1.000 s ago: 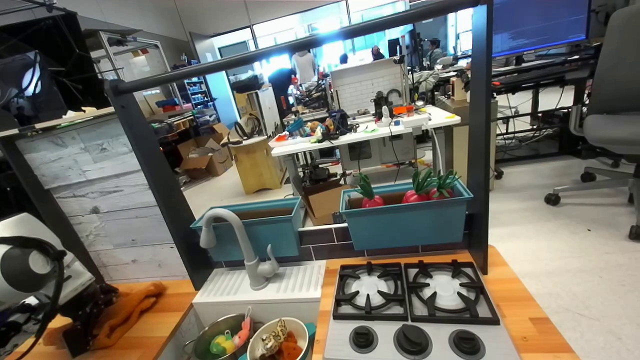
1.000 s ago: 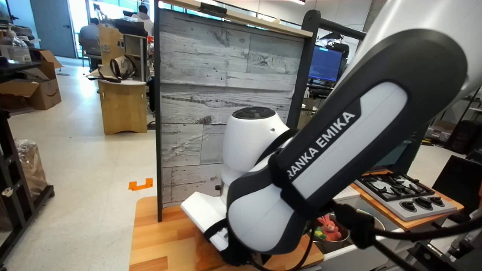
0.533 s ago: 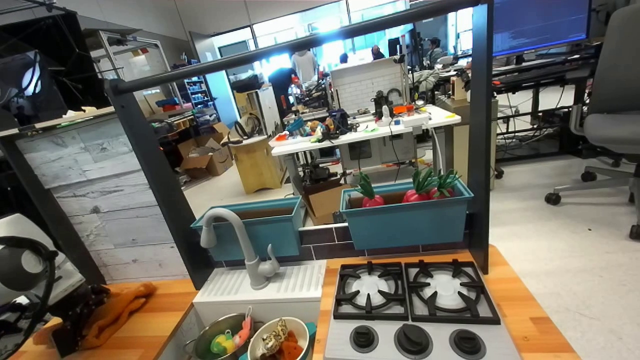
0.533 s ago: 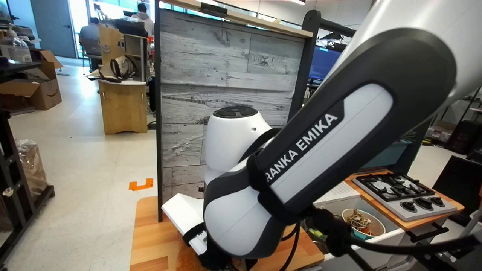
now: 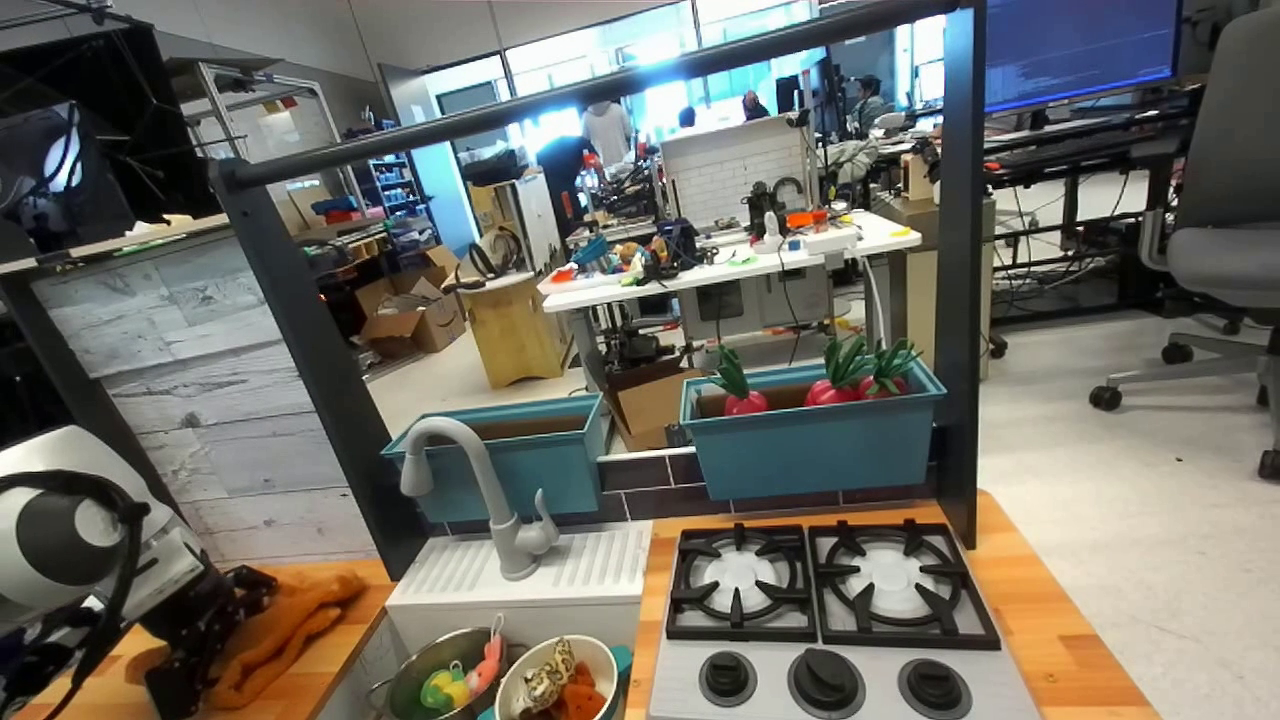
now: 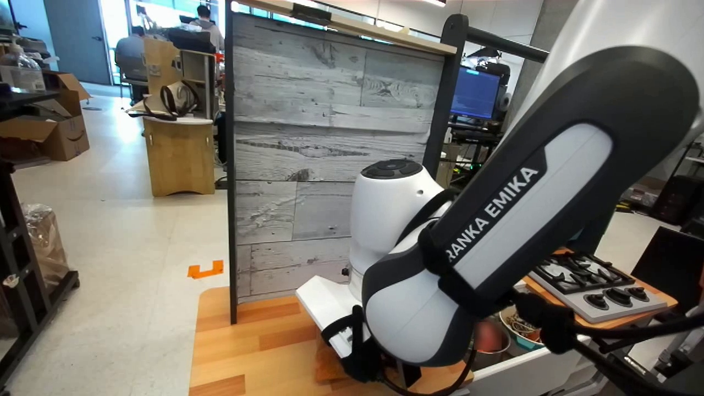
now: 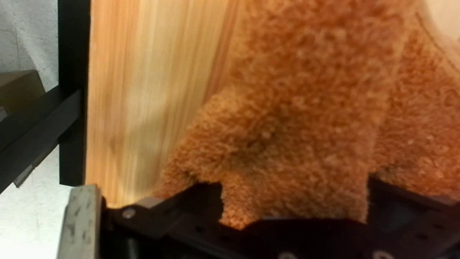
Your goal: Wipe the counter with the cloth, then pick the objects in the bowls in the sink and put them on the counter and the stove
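"Starting at the left, what is there?"

"My gripper (image 7: 294, 201), angled down over the counter (image 5: 310, 672). Seen from my wrist, its fingers stand spread wide, with the cloth (image 7: 305, 118) bunched up between them. I cannot tell whether the tips touch the counter."

"How does the cloth lie?"

"It is orange, fluffy and crumpled. In an exterior view it lies on the counter to the left of the sink (image 5: 560, 620), one end close to the counter's back corner. In an exterior view my arm (image 6: 418, 324) hides most of it."

"Next, moving right?"

"The sink. Inside it, a grey bowl (image 5: 406, 690) holds a yellow-green toy (image 5: 443, 690) and a pink toy (image 5: 488, 668). Just beside that, a pale bowl (image 5: 603, 665) holds a spotted toy (image 5: 550, 678) and an orange toy (image 5: 580, 697). A grey faucet (image 5: 514, 543) curves up at the sink's back edge."

"And at the right?"

"The stove (image 5: 772, 680), with counter showing along its left and right edges, black grates (image 5: 815, 605) behind, and three black knobs (image 5: 825, 683) in a row along its front edge."
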Robot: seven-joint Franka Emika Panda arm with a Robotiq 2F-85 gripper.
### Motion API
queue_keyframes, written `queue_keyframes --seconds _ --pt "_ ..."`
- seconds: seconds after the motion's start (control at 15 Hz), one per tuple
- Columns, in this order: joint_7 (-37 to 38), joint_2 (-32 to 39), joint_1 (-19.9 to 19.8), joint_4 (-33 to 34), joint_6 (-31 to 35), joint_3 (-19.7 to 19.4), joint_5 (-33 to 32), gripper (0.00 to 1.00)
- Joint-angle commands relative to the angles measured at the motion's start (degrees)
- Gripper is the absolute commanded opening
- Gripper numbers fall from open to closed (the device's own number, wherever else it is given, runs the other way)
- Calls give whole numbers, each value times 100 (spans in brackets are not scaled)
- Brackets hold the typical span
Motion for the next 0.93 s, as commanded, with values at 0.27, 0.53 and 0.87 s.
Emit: queue_keyframes --seconds 0.27,0.53,0.87 --pt "-273 909 178 1291 147 482 -124 100" --pt "-647 1171 96 1848 58 1054 56 100" --pt "123 409 181 455 -186 487 89 100"
